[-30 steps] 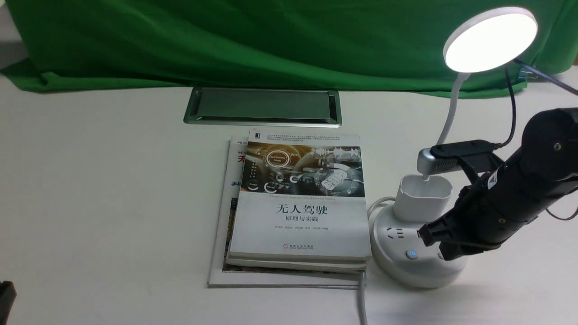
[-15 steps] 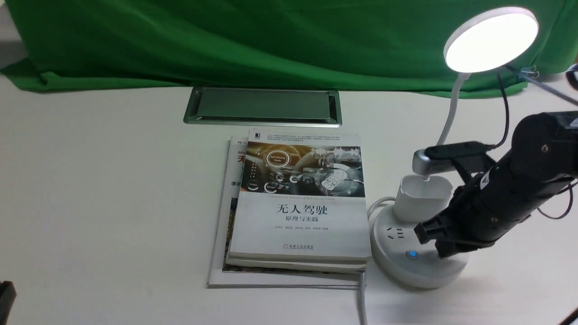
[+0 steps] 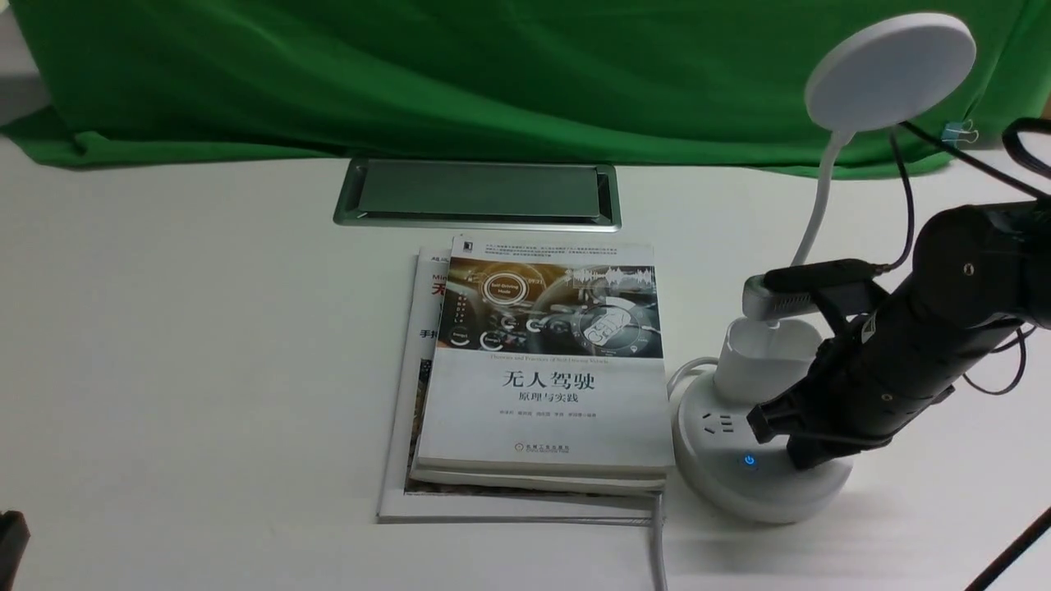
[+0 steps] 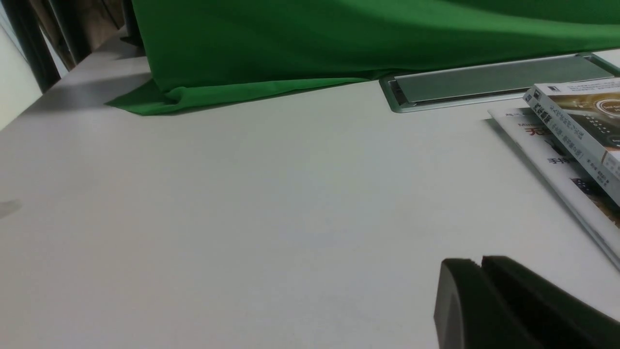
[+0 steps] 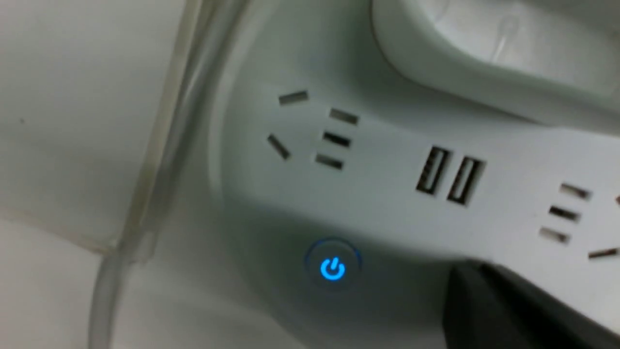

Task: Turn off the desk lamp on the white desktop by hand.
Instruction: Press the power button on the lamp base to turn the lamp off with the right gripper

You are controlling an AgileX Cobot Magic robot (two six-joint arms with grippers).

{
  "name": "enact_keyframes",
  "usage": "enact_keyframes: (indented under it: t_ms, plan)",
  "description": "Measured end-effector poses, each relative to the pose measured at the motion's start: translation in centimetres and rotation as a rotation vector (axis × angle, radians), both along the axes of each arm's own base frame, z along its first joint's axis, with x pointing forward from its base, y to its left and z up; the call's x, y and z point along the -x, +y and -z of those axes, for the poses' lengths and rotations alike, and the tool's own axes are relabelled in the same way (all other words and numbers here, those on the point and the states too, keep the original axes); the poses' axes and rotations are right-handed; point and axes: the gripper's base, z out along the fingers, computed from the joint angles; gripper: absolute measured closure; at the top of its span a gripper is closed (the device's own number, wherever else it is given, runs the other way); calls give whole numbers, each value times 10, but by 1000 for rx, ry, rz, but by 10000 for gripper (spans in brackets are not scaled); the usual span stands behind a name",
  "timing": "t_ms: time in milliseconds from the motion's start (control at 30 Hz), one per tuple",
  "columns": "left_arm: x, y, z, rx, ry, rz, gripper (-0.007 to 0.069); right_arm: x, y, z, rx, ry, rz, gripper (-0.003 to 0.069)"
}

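The desk lamp stands at the right of the white desktop (image 3: pixel 205 345). Its round disc head (image 3: pixel 891 70) is dark, not glowing. The thin neck (image 3: pixel 817 209) rises from the cup holder (image 3: pixel 759 361) on the round base (image 3: pixel 731 488). A blue power button (image 3: pixel 749 460) glows on the base, also in the right wrist view (image 5: pixel 333 268). My right gripper (image 3: pixel 798 461), the black hand with its camera bar (image 3: pixel 809 287), is shut, and its tip (image 5: pixel 472 278) rests on the base just right of the blue button. My left gripper (image 4: pixel 479 264) is shut and empty, well above bare desktop.
A stack of books (image 3: pixel 546 369) lies just left of the lamp base. The grey metal hatch (image 3: pixel 478 194) sits behind them. Green cloth (image 3: pixel 410 74) hangs along the back. A white cable (image 3: pixel 659 550) runs from the base to the front edge.
The lamp head was lit in both earlier frames and is now dark. My right gripper has moved slightly left and down onto the base.
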Motion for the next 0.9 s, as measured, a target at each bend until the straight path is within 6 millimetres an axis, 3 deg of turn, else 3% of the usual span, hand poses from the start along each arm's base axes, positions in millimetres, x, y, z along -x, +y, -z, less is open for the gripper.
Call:
enact_keyframes:
  t_ms: [200, 300, 433, 633, 767, 900]
  plan:
    - [0, 0, 0, 0, 0, 0, 605, 4, -1, -10, -11, -33, 0, 622]
    - [0, 0, 0, 2, 0, 0, 605, 8, -3, -31, -34, -101, 1, 624]
    - [0, 0, 0, 1, 0, 0, 605, 10, -4, -39, -43, -126, 2, 624]
    - [0, 0, 0, 1, 0, 0, 605, 7, -3, -24, -27, -80, 3, 624]
    - [0, 0, 0, 1, 0, 0, 605, 3, -1, -1, 0, -2, 1, 624]
    - [0, 0, 0, 1, 0, 0, 605, 1, -1, 0, 1, 0, 1, 624]
